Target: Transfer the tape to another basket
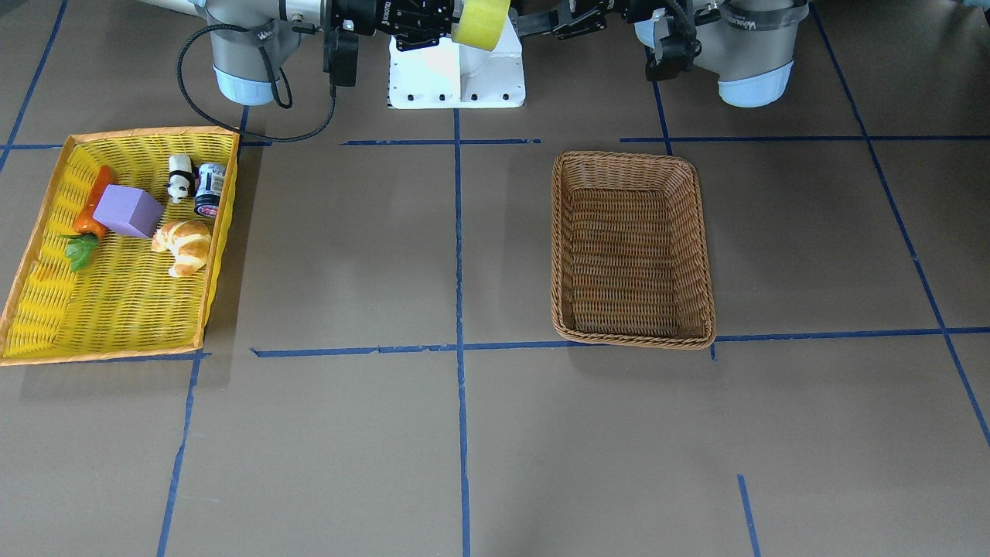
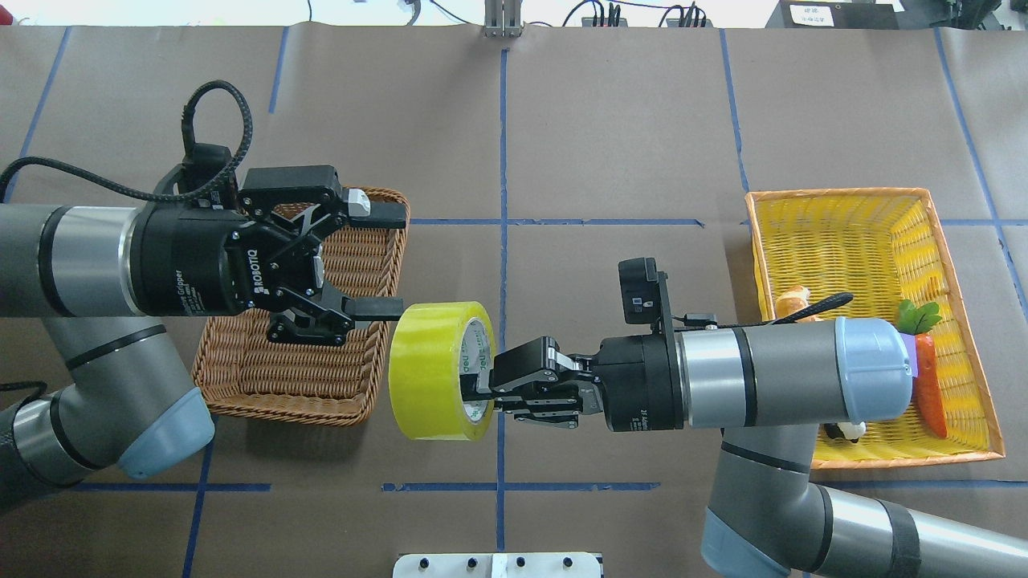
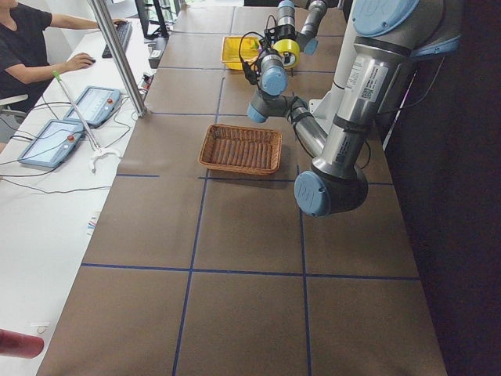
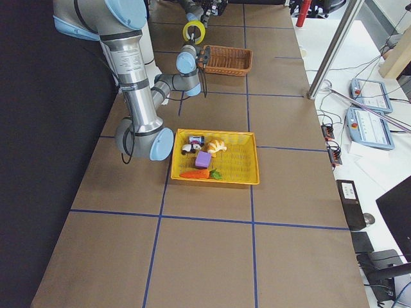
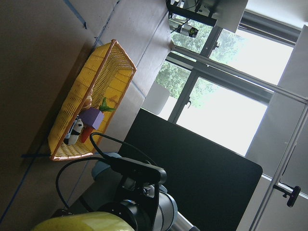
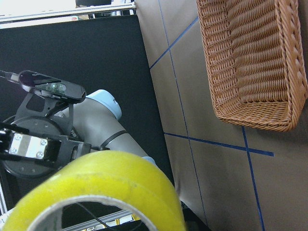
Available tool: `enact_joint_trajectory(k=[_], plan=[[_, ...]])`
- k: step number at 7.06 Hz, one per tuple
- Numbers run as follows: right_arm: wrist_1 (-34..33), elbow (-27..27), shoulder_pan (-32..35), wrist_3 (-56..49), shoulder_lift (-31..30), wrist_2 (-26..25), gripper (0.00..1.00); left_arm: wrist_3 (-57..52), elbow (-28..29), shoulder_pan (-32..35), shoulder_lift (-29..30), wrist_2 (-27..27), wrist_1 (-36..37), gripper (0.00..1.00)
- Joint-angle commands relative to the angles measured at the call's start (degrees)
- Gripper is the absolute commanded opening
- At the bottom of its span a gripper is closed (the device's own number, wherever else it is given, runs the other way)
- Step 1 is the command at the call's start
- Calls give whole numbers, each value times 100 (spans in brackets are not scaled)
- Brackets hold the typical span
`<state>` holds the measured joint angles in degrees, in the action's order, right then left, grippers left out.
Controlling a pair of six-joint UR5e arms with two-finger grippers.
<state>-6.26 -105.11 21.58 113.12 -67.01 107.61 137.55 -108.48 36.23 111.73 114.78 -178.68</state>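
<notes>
Starting with the overhead view: the tape [image 2: 430,373] hangs in the air over the middle of the worktop's [image 2: 610,120] robot-side edge. The right hand [image 2: 484,391] pinches it through its wall, one finger in the core and one outside as far as I can tell. The left hand [image 2: 395,261] is spread wide just beside it, with its lower finger almost on the roll's rim. That hand sits above the basket [image 2: 281,404] on the worktop's left half.

Front view: the roll is at the robot-side edge and the yellow tray [image 1: 147,133] is at the picture's left end.

Side views: the roll is tiny, held high between both arms.

Right wrist view: the roll fills the bottom, core hollow toward the lens.

My guess on handling: it's a light, stiff ring with slick film outside and grippier cardboard inside. So I'd have the left hand clamp the wall on the free side, clear of the other fingers.
</notes>
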Motion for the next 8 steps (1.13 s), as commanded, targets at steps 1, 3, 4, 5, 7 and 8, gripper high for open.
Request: enact_joint_trajectory(k=[1, 3, 4, 5, 7, 8], plan=[[2, 0, -4, -9, 4, -213, 1, -8, -33, -221, 24, -9, 17, 100], [-7, 17, -4, -18, 4, -214, 1, -8, -155, -484, 24, -139, 52, 100], [-7, 17, -4, -18, 4, -222, 1, -8, -182, -607, 24, -306, 44, 100], [-7, 26, -4, -18, 4, -214, 2, -17, -252, -748, 24, -412, 44, 98], [-7, 35, -4, -27, 4, -214, 2, -26, -244, -776, 50, -413, 61, 94], [-7, 35, -4, -27, 4, -205, 3, -26, -244, -776, 59, -404, 70, 92]])
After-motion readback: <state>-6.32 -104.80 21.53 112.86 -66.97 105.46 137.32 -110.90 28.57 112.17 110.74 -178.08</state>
